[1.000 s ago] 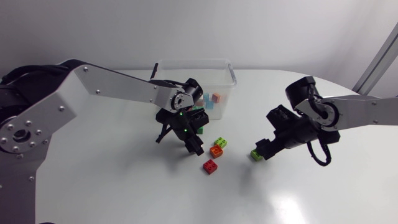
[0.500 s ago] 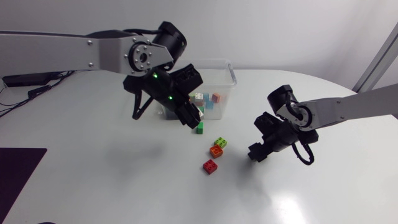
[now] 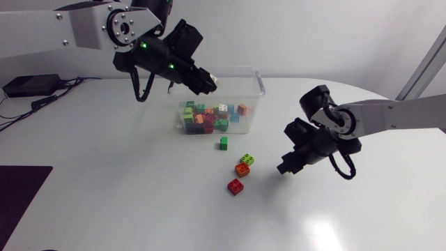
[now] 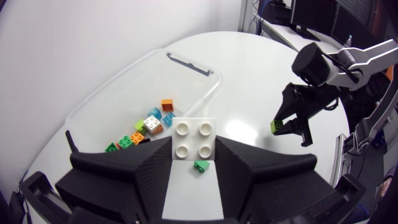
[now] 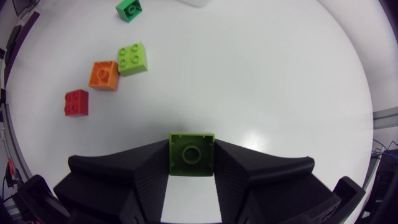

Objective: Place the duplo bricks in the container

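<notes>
Left gripper [image 3: 208, 82], clamped on a white brick [image 4: 194, 138], hangs high beside the container [image 3: 256, 97] near the tabletop's far edge and should centre over its opening, then lower before releasing; right gripper [image 3: 286, 168] clasps a lime brick [image 5: 191, 154].

left end effector [image 4: 193, 144] raised, gripping white brick [image 4: 193, 132] | right end effector [image 5: 191, 148] low, gripping green brick [image 5: 191, 157]

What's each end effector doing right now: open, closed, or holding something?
Left end effector: closed on a white Duplo brick.
Right end effector: closed on a lime-green Duplo brick.
</notes>
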Tool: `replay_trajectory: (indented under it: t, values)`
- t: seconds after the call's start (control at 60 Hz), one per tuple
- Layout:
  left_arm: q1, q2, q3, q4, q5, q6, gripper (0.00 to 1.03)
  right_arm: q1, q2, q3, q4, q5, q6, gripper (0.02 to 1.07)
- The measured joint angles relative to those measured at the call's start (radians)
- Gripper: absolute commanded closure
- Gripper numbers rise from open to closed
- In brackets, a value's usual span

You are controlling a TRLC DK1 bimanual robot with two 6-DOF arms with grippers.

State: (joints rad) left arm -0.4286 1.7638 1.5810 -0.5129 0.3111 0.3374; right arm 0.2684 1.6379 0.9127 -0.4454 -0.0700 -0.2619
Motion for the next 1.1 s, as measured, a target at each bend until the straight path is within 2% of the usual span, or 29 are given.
replay_trajectory:
  t: [0.233,0.267,0.317,0.467,0.55,0.583,0.733,0.883,1.1]
  values:
    - [0.075,0.116,0.141,0.078,0.003,-0.086,0.68,0.06,-0.111,0.113,-0.026,-0.011,0.037,0.75]
    - [0.086,0.142,0.164,0.085,0.003,-0.097,0.65,0.068,-0.121,0.132,-0.026,-0.011,0.045,0.75]
    - [0.098,0.177,0.187,0.098,0.003,-0.109,0.54,0.078,-0.13,0.159,-0.026,-0.011,0.053,0.75]
    - [0.108,0.245,0.214,0.152,-0.007,-0.14,0.31,0.101,-0.134,0.219,-0.013,-0.011,0.07,0.75]
    - [0.108,0.259,0.214,0.203,-0.04,-0.162,0.1,0.113,-0.134,0.241,0.012,-0.011,0.08,0.75]
    - [0.108,0.26,0.214,0.225,-0.055,-0.169,0.05,0.117,-0.134,0.249,0.023,-0.011,0.083,0.75]
    - [0.11,0.257,0.214,0.305,-0.089,-0.193,0.05,0.129,-0.134,0.311,0.07,-0.012,0.098,0.75]
    - [0.11,0.215,0.18,0.305,-0.101,-0.2,0.05,0.13,-0.12,0.366,0.15,-0.012,0.106,0.75]
    - [0.11,0.005,0.076,0.276,-0.103,-0.183,0.05,0.146,-0.003,0.484,0.219,-0.011,0.122,0.75]
